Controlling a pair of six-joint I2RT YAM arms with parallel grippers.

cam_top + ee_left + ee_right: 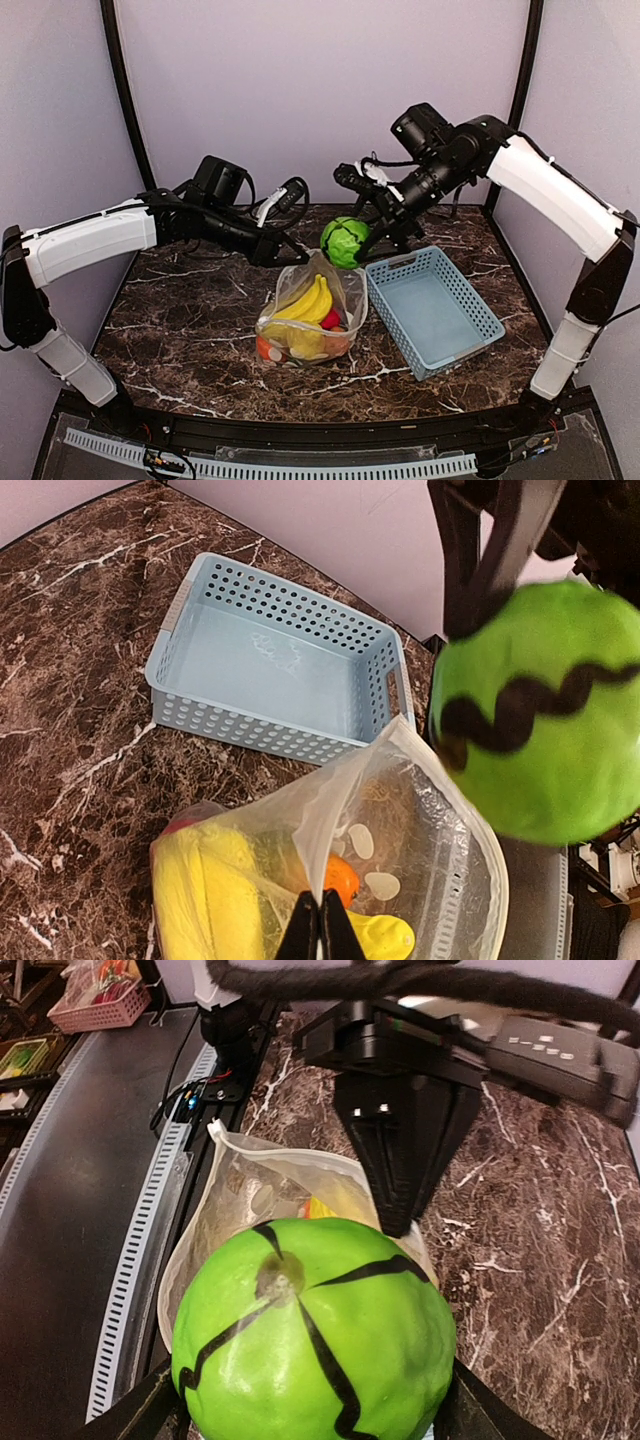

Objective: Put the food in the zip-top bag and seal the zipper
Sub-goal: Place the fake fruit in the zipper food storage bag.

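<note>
Left gripper (284, 256): your fingers are pressed together on the far edge of the zip-top bag (345, 300), pinching the film and lifting that side of the mouth. In the left wrist view the two tips meet with the plastic between them.
Right gripper (357, 244): your fingers stand wide, clamped on the green ball (343, 238), one at each side of it. The ball has dark wavy lines.
Green ball: it hangs off the table, at 12 o'clock from the bag in the top view, just above the raised mouth and apart from the film.
Zip-top bag: it lies on the dark marble table (180, 300) near the middle, its mouth turned towards 12 o'clock and gaping.
Zipper (348, 769): the mouth edges stand apart, so it is unsealed.
Food in the bag: you can see the yellow bananas (312, 300), a red piece (331, 320) and an orange piece (265, 349) through the clear plastic.
Blue basket (470, 318): it sits at 3 o'clock from the bag, just beside it.
</note>
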